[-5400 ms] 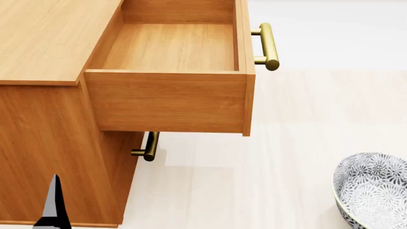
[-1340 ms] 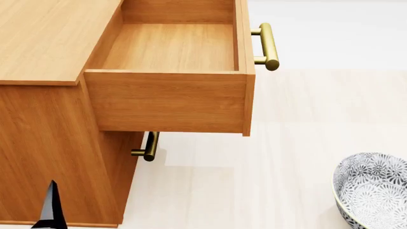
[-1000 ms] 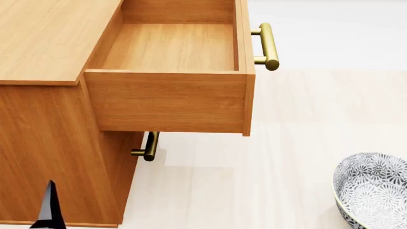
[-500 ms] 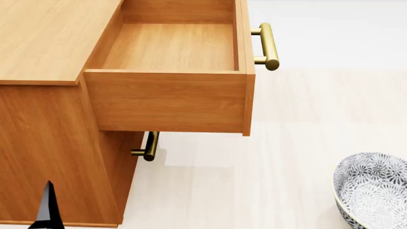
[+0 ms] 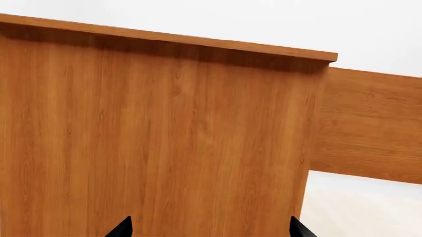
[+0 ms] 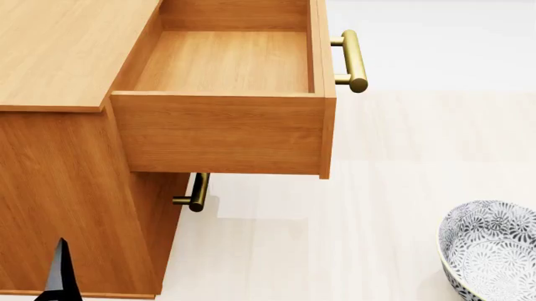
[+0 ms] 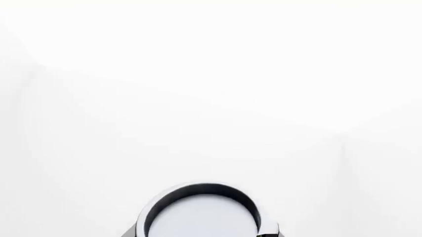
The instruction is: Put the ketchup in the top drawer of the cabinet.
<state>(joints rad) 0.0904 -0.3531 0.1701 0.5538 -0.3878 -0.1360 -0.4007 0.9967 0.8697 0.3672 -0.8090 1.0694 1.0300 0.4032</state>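
Observation:
The cabinet [image 6: 67,50] stands at the left of the head view with its top drawer [image 6: 222,63] pulled out; the drawer is empty and its brass handle [image 6: 353,59] points right. In the right wrist view only the ketchup's round silver lid [image 7: 201,212] shows, sitting between the jaws of my right gripper [image 7: 201,235], which looks shut on it against a blank white background. The can's label is hidden. My left gripper [image 5: 209,229] is open and empty, facing the cabinet's side [image 5: 165,138]. One of its fingertips [image 6: 59,276] shows low in the head view.
The lower drawer's brass handle [image 6: 198,191] sticks out under the open drawer. A grey-white patterned bowl [image 6: 494,248] sits on the pale floor at the bottom right. The drawer's side [image 5: 369,123] shows in the left wrist view.
My left fingertip has sunk slightly lower and leftward in the head view. The cabinet, drawer and bowl have not moved.

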